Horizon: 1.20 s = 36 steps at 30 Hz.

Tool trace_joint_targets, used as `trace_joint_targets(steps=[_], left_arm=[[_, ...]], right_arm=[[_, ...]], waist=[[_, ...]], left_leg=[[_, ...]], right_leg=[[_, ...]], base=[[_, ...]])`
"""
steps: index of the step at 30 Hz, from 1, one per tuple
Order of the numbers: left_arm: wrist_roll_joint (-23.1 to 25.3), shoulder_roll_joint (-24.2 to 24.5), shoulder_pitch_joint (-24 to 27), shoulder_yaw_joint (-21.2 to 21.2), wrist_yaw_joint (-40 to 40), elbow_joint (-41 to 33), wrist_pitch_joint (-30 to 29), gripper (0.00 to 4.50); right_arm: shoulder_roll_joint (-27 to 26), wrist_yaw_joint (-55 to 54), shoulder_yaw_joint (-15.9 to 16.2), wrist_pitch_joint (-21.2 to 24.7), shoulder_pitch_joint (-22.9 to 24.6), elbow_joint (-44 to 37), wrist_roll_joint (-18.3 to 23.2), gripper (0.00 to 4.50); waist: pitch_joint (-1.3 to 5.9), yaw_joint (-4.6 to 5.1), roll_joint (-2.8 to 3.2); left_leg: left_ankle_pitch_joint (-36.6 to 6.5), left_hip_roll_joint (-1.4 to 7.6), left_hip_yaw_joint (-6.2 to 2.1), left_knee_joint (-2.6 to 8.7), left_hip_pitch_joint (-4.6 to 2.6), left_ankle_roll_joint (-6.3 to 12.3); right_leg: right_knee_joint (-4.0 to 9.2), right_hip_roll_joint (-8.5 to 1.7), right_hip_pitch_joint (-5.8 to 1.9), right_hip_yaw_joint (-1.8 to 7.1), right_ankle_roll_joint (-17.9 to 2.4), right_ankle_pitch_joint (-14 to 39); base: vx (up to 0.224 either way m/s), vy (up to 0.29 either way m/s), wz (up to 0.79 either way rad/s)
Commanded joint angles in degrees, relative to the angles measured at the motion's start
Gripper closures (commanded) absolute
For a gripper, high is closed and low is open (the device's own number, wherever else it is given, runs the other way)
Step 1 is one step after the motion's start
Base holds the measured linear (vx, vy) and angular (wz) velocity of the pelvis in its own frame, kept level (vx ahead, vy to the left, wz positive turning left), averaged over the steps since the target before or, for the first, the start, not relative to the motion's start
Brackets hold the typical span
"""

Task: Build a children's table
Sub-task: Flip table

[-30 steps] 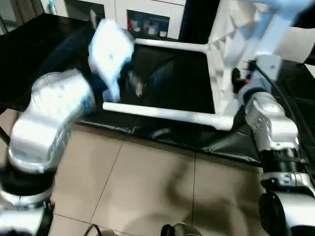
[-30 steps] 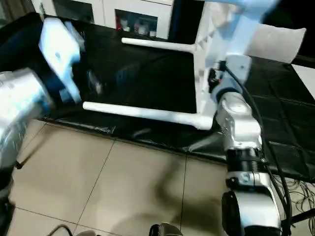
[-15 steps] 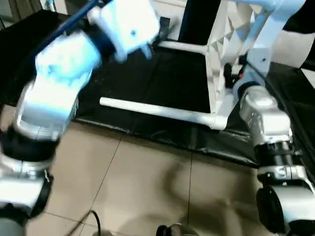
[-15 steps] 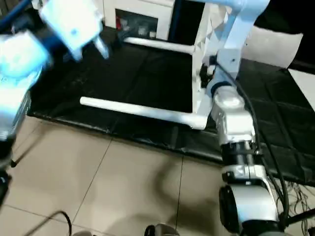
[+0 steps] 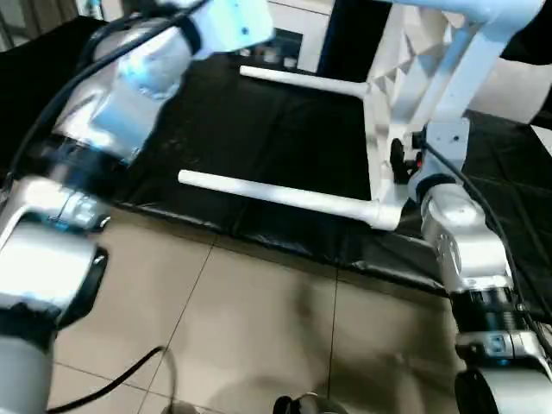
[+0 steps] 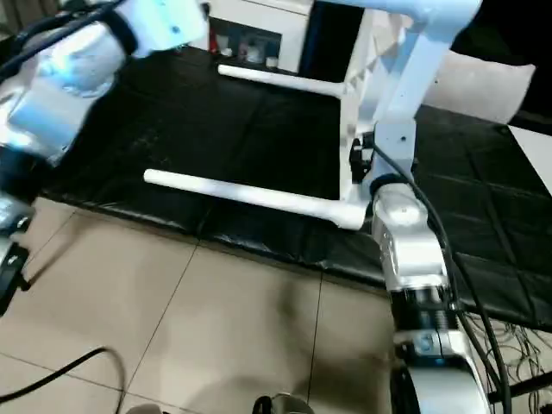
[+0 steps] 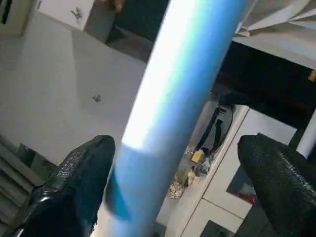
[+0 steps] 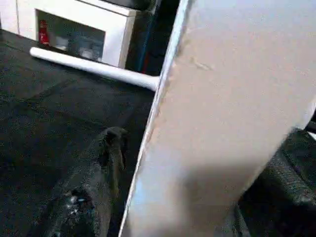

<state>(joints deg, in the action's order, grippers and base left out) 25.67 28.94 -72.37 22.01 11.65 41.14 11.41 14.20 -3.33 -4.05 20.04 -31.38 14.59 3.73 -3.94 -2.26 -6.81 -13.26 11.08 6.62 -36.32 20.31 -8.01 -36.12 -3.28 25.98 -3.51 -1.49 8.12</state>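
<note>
1. Now the left pincer (image 7: 175,148) is standing wide apart around a white tube leg (image 7: 182,98). The tube is passing through the gap without being clamped.
2. That is the fresh change. A second ago the left arm (image 5: 129,78) was already high over the black-sheeted surface (image 5: 259,129), and it has been moving mostly level since, rising only a little. To my eye it is lining up on one of the upper legs, ready to take hold or press it home.
3. The right pincer (image 8: 195,148) is sitting astride a broad white panel of the children's table (image 5: 405,60). I cannot tell whether it is clamping that panel or merely bracketing it.
4. The table is lying on its side on the surface, as it was a second ago. Its ribbed underside is facing the robot's left, and the near leg (image 5: 276,194) and far leg (image 5: 302,82) are pointing that way, level with the sheet.
5. The near leg is running close along the surface's front edge, with the tiled floor (image 5: 259,319) dropping away just beyond, so any shove toward the robot is looking risky.
6. Open black sheet is lying between the two legs. White cabinets (image 6: 259,34) are closing in behind, so the freest room is lying to the robot's left.
</note>
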Motion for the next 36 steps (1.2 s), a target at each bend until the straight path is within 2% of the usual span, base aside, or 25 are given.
trace_joint_targets(steps=[1,2,3,4,5,6,8,10,12,16,19,20,24,26,27,29,30,32,34,35,36], left_arm=[[0.6,-1.2,-2.6,0.7,-0.8,3.7,2.3,0.0],[0.6,-1.2,-2.6,0.7,-0.8,3.7,2.3,0.0],[0.9,-1.7,-3.5,0.8,-1.3,5.4,3.1,0.17],[0.7,-2.4,-4.5,0.5,-1.2,7.7,4.5,0.27],[0.7,-2.5,-4.7,0.5,-1.2,8.0,4.6,0.27],[1.3,-3.2,-6.2,0.8,-1.8,11.2,6.5,0.34],[1.6,-4.1,-7.8,0.8,-2.5,15.0,8.3,0.53],[1.6,-4.7,-8.8,0.7,-2.7,17.3,9.2,0.74],[0.4,-5.3,-9.5,-0.1,-1.3,19.1,9.1,0.78],[-1.8,-6.2,-10.3,-1.8,1.2,20.8,8.5,1.16],[-5.3,-7.6,-11.2,-4.9,4.5,23.9,7.5,1.44],[-6.2,-7.9,-11.4,-5.7,5.1,24.4,6.9,1.44],[-10.4,-9.4,-12.1,-9.9,6.6,26.8,4.1,1.69],[-12.2,-9.9,-12.1,-11.6,6.9,27.4,2.7,1.73],[-16.0,-11.0,-12.3,-15.1,7.4,27.8,0.7,1.74],[-17.0,-11.3,-12.5,-16.1,7.6,28.1,0.1,1.75],[-18.0,-11.5,-12.8,-17.2,7.8,28.4,-0.5,1.75],[-20.1,-12.0,-13.2,-19.4,7.9,28.6,-1.5,1.75],[-22.6,-12.5,-13.8,-22.3,8.3,28.8,-2.8,1.75],[-22.7,-12.5,-13.8,-22.5,8.3,28.9,-2.8,1.75],[-24.0,-12.8,-14.2,-24.0,9.2,28.8,-3.1,1.75]], right_arm=[[0.4,-0.1,-0.7,1.2,0.6,-1.4,-0.6,1.19],[0.4,-0.1,-0.7,1.2,0.6,-1.4,-0.6,1.19],[0.4,-0.2,-0.7,1.2,0.6,-1.6,-0.7,1.14],[0.3,-0.3,-0.8,1.4,0.7,-2.0,-0.9,1.13],[0.3,-0.3,-0.8,1.4,0.7,-2.0,-0.9,1.13],[0.4,-0.3,-1.0,1.3,0.5,-2.1,-1.1,1.13],[1.1,-0.5,-1.5,0.7,-0.7,-1.0,-1.2,1.13],[1.4,-0.5,-1.7,0.4,-1.2,-0.6,-1.2,1.13],[1.3,0.4,-1.3,0.4,-0.8,-1.8,-1.0,1.13],[0.6,1.1,-0.8,0.8,0.9,-4.1,-0.6,1.13],[0.2,1.6,-0.6,0.5,2.1,-5.0,-0.6,1.13],[0.2,1.7,-0.6,0.4,2.2,-5.1,-0.6,1.13],[0.6,2.4,-1.2,-0.5,2.2,-5.4,-0.4,1.13],[0.9,3.0,-1.4,-1.1,2.1,-5.6,-0.2,1.13],[1.4,4.1,-1.8,-2.7,2.0,-6.5,0.4,1.13],[1.4,4.5,-2.2,-3.9,2.1,-7.2,0.8,1.13],[1.2,5.1,-2.8,-5.5,2.5,-8.4,1.7,1.13],[0.9,6.1,-3.5,-7.4,3.6,-10.9,3.0,1.13],[0.4,8.9,-4.2,-10.0,6.1,-15.4,5.6,1.13],[0.4,9.1,-4.3,-10.1,6.3,-15.7,5.8,1.13],[0.3,10.2,-4.6,-12.1,8.0,-17.8,6.5,0.97]], waist=[[4.97,-0.56,1.66],[4.94,-0.51,1.29],[4.87,-0.45,1.81],[4.88,-0.45,1.65],[4.87,-0.54,2.34],[4.97,-0.59,2.25],[4.88,-0.78,2.62],[4.81,-0.94,2.18],[4.77,-1.14,2.41],[4.7,-1.34,2.28],[4.6,-1.49,2.25],[4.55,-1.46,2.45],[4.45,-1.43,2.28],[4.44,-1.6,2.33],[4.47,-1.64,2.17],[4.53,-1.83,2.14],[4.47,-1.95,2.43],[4.47,-2.17,2.53],[4.53,-2.8,2.7],[4.6,-2.99,2.68],[4.57,-3.12,2.89]], left_leg=[[-0.3,-0.53,1.51,3.77,1.06,-1.25],[-0.7,-0.45,1.5,3.79,1.15,-1.22],[-1.2,-0.43,1.49,3.81,1.1,-1.31],[-1.5,-0.39,1.48,3.78,1.05,-1.33],[-1.6,-0.51,1.38,3.81,1.02,-1.31],[-1.8,-0.61,1.44,3.69,1.04,-1.09],[-2.1,-0.54,1.36,3.77,0.93,-1.02],[-2.6,-0.6,1.48,3.72,1.05,-0.79],[-3.3,-0.57,1.52,3.73,0.94,-0.69],[-4.2,-0.53,1.43,3.81,1.02,-0.36],[-5.4,-0.61,1.5,3.83,0.85,0.0],[-5.6,-0.68,1.53,3.82,0.85,0.1],[-6.8,-0.7,1.57,3.79,0.72,0.63],[-6.4,-0.81,1.58,3.76,0.9,1.13],[-6.0,-0.92,1.7,3.64,1.03,1.65],[-4.9,-1.03,1.79,3.55,1.15,2.48],[-4.6,-1.06,1.81,3.55,1.14,2.89],[-3.9,-1.14,1.94,3.54,1.25,3.48],[-2.7,-1.0,1.91,3.65,1.19,4.26],[-2.3,-0.96,1.89,3.69,1.21,4.47],[-1.5,-0.91,1.9,3.79,1.18,4.78]], right_leg=[[3.42,-2.69,-5.92,2.35,-5.2,10.9],[3.59,-2.7,-5.93,2.31,-5.2,11.4],[3.8,-2.64,-5.8,2.28,-5.5,11.4],[3.72,-2.67,-5.85,2.27,-5.6,11.5],[3.7,-2.64,-5.88,2.27,-5.8,11.6],[3.79,-2.52,-5.97,2.26,-6.0,11.3],[3.88,-2.58,-5.9,2.23,-6.4,11.3],[4.13,-2.6,-6.03,2.18,-6.2,12.6],[4.31,-2.66,-5.87,2.11,-5.9,14.3],[4.61,-2.75,-5.82,1.92,-5.1,16.9],[5.13,-2.72,-5.49,1.73,-4.3,19.7],[5.27,-2.71,-5.44,1.7,-4.1,20.1],[5.65,-2.68,-5.21,1.49,-3.2,22.9],[5.68,-2.73,-5.38,1.45,-3.0,23.6],[5.74,-2.71,-5.43,1.45,-2.9,23.7],[5.71,-2.7,-5.49,1.42,-2.7,23.5],[5.76,-2.69,-5.39,1.41,-2.4,24.0],[5.92,-2.61,-5.48,1.4,-1.9,24.0],[5.63,-2.63,-5.55,1.43,-2.1,22.1],[5.54,-2.64,-5.67,1.44,-2.1,21.3],[5.49,-2.63,-5.61,1.51,-2.6,19.8]], base=[[0.0,0.0,0.0],[0.0,0.0,0.0],[0.0,0.0,0.0],[0.0,0.0,0.0],[0.0,0.0,0.0],[0.0,0.0,0.0],[0.0,0.0,0.0],[0.0,0.0,0.0],[0.0,0.0,0.0],[0.0,0.0,0.0],[0.0,0.0,0.0],[0.0,0.0,0.0],[0.0,0.0,0.0],[0.0,0.0,0.0],[0.0,0.0,0.0],[0.0,0.0,0.0],[0.0,0.0,0.0],[0.0,0.0,0.0],[0.0,0.0,0.0],[0.0,0.0,0.0],[0.0,0.0,0.0]])
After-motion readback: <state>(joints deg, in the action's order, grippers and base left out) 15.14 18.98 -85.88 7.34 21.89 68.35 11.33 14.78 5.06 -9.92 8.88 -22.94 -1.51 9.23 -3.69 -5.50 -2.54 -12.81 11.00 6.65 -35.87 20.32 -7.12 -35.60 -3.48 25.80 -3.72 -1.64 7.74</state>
